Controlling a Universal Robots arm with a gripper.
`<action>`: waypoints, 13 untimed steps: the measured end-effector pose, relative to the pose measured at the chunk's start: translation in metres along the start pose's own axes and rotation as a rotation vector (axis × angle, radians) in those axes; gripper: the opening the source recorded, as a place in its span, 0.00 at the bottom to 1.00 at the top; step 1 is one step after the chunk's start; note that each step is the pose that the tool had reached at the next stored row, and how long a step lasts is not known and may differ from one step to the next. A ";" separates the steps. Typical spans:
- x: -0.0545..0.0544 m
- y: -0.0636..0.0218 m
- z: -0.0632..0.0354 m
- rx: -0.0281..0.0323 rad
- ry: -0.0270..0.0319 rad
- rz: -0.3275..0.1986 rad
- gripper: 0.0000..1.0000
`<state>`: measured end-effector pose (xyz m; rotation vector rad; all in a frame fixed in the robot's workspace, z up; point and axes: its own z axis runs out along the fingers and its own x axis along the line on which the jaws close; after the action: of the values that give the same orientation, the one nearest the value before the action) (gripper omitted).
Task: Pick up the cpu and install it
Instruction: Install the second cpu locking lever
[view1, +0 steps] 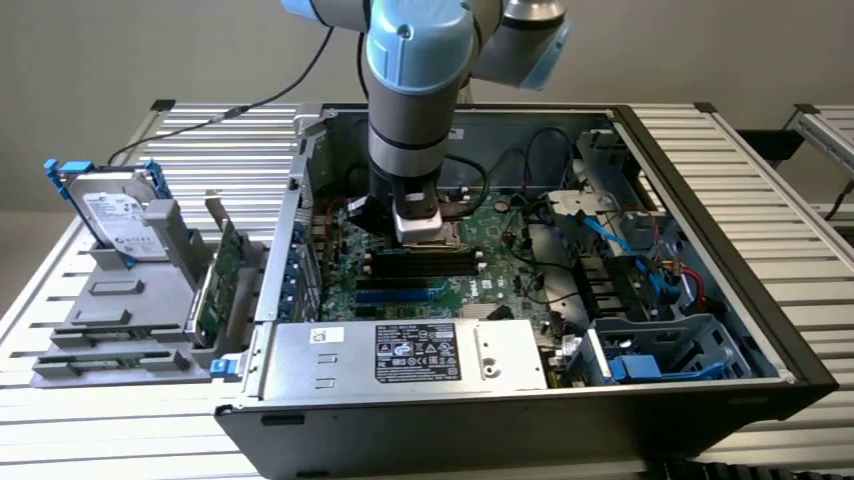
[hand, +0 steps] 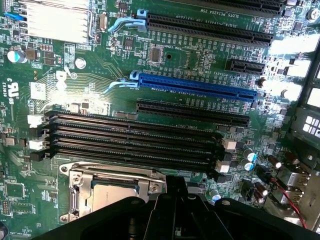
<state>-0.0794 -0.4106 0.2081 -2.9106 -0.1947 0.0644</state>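
Jaws: fully closed; nothing is pinched between them.
Gripper (view1: 424, 232): low inside the open computer case, right over the CPU socket on the motherboard; in the wrist view its dark housing (hand: 170, 215) covers one side of the socket.
Cpu (hand: 112, 194): flat silver-grey square lying within the socket's metal frame, partly hidden under the gripper housing; touching or merely under the gripper, I cannot tell.
CPU socket (hand: 82, 182): bright metal frame set in the green motherboard, just beside the row of black memory slots.
Memory slots (hand: 135, 140): four long black slots lying parallel next to the socket, all bare.
Blue expansion slot (hand: 197, 87): past the memory slots, farther from the socket, with black slots on either side.
Motherboard (view1: 487, 265): floor of the case, around the socket.
Computer case (view1: 721, 300): lying open on a slatted metal table (view1: 747, 150).
Power supply (view1: 414, 352): grey labelled box at the near edge of the case, in front of the socket.
Hard drive (view1: 118, 215): standing upright in a grey holder outside the case, well apart from the socket, toward the exterior view's left.
Green circuit card (view1: 220, 275): upright in the same holder, between the hard drive and the case.
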 end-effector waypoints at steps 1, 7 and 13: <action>0.000 0.0000 0.0003 0.0001 0.0001 0.000 0.11; -0.001 0.0002 0.0020 0.0001 0.0003 0.001 0.11; -0.002 0.0001 0.0027 0.0015 0.0005 0.003 0.11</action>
<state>-0.0813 -0.4104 0.2055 -2.9095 -0.1895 0.0644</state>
